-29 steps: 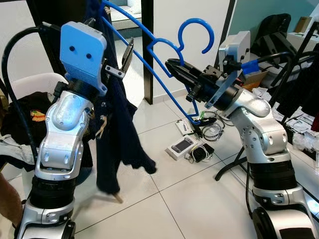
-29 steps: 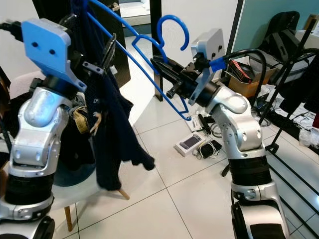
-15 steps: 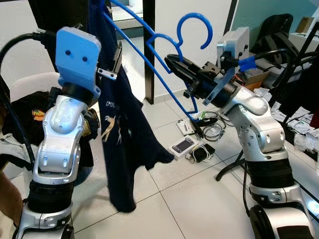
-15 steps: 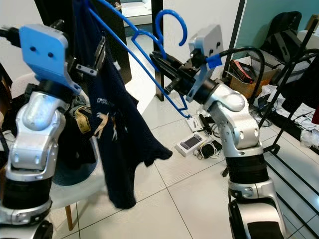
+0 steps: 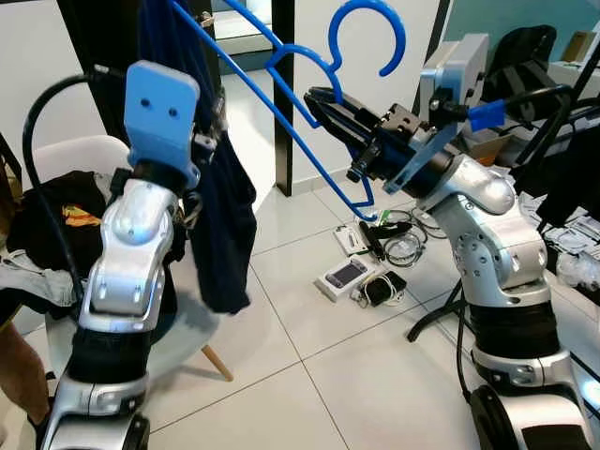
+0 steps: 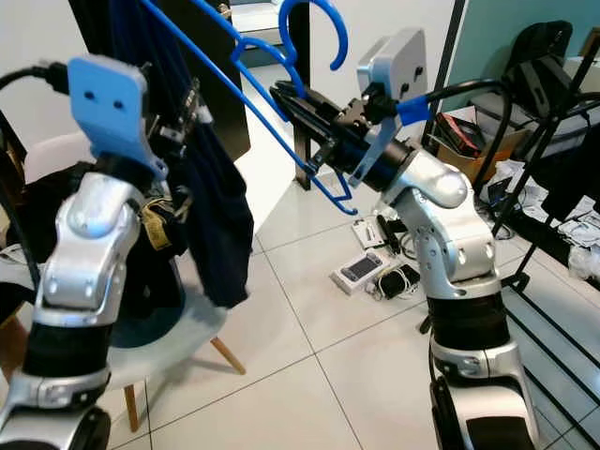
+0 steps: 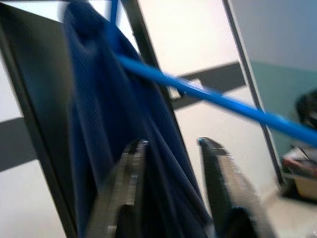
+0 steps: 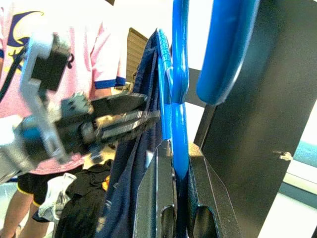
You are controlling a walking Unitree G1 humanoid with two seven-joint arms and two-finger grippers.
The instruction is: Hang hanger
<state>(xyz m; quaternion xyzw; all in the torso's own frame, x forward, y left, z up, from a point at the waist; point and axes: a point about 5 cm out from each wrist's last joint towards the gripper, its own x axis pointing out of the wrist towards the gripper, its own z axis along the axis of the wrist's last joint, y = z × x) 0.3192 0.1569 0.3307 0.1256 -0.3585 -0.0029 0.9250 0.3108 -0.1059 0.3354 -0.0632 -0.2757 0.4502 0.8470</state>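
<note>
Nearest the camera, the left arm is rising from the lower left, and its left tool (image 7: pixel 171 188) is reaching up into a dark blue shirt (image 5: pixel 225 211). In the left wrist view its two fingers (image 7: pixel 130 178) are standing apart with the shirt's cloth lying between them, but whether they are pinching it cannot be told. The shirt is hanging down in folds beside the arm, above a white chair (image 5: pixel 58 159) that is carrying a heap of dark clothes (image 5: pixel 56 211).

The shirt is draped over one end of a blue hanger (image 5: pixel 281 80), which is slanting across the upper middle with its hook (image 5: pixel 370 28) pointing up. The right tool (image 5: pixel 323 101) is reaching in from the right and is closed tight on the hanger just below the hook; the right wrist view is showing the blue bar squeezed between both fingers (image 8: pixel 153 193).

Farther off, small gadgets and cables (image 5: pixel 366 267) are lying on the white tiled floor (image 5: pixel 356 375). In the right wrist view, a person in a pink shirt (image 8: pixel 94 54) is standing behind.
</note>
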